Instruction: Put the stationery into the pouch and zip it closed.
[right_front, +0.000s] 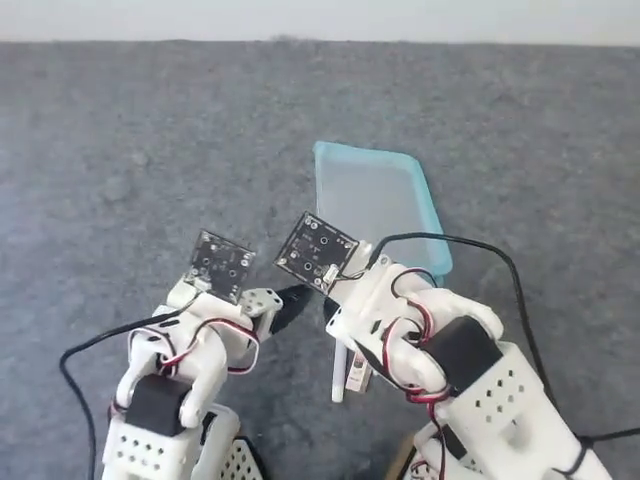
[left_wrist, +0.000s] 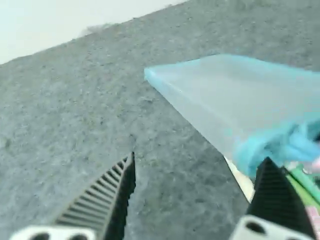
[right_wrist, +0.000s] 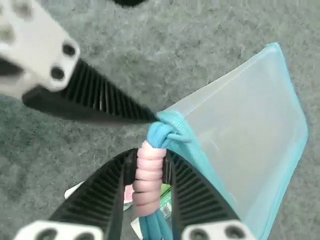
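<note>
The translucent pouch with a light blue edge has its near corner held up off the grey felt, between the two arms. My right gripper is shut on the pink zip pull, which hangs on a blue cord at that corner of the pouch. My left gripper is open, with one black finger against the same corner of the pouch. Stationery, white and green pieces, lies on the felt under the right arm, also seen as green stationery beside the left gripper's far finger.
Grey felt covers the whole table up to a pale wall at the back. Open felt stretches to the left of and behind the pouch. A black cable loops over the right arm.
</note>
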